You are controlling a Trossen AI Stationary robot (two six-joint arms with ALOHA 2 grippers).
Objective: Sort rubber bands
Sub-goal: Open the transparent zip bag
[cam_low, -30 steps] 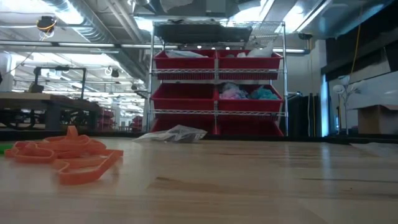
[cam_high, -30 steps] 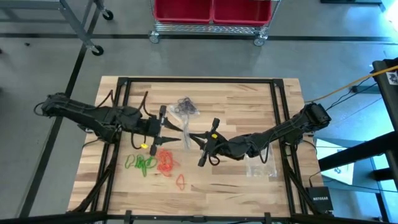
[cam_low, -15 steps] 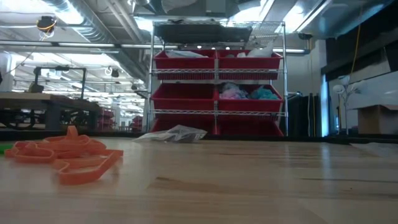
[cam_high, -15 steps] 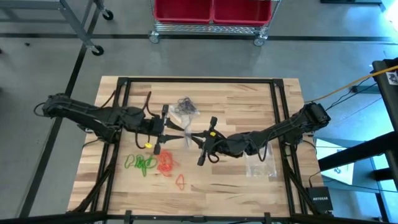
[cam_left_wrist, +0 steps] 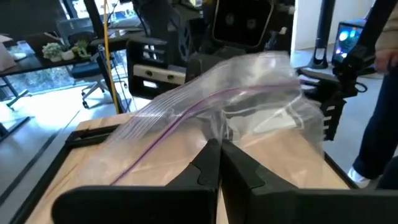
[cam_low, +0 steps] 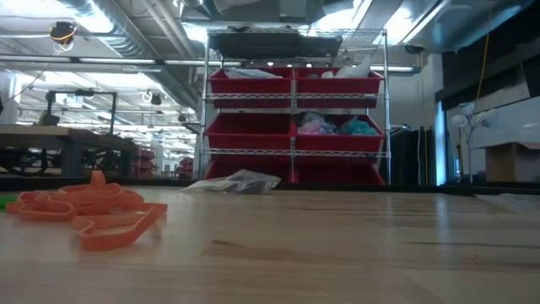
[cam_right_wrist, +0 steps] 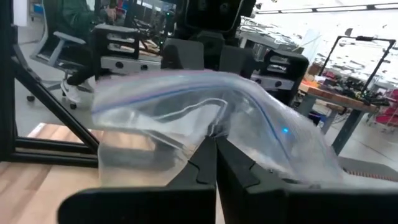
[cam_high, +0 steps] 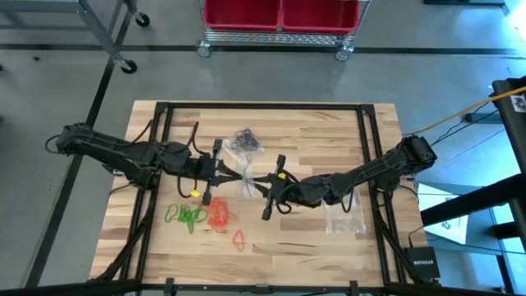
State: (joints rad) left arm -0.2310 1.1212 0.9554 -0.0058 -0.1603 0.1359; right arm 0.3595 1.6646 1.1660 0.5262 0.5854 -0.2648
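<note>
Both grippers, left gripper [cam_high: 233,170] and right gripper [cam_high: 256,182], pinch one clear zip bag [cam_high: 246,175] closed-jawed above mid-table, seemingly to open it; green and orange rubber bands [cam_high: 201,216] lie loose nearby, awaiting bagging

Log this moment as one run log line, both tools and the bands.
left tool: shut on clear bag | right tool: shut on clear bag, opposite side | bag: held between the arms | rubber bands: loose on table, unbagged
</note>
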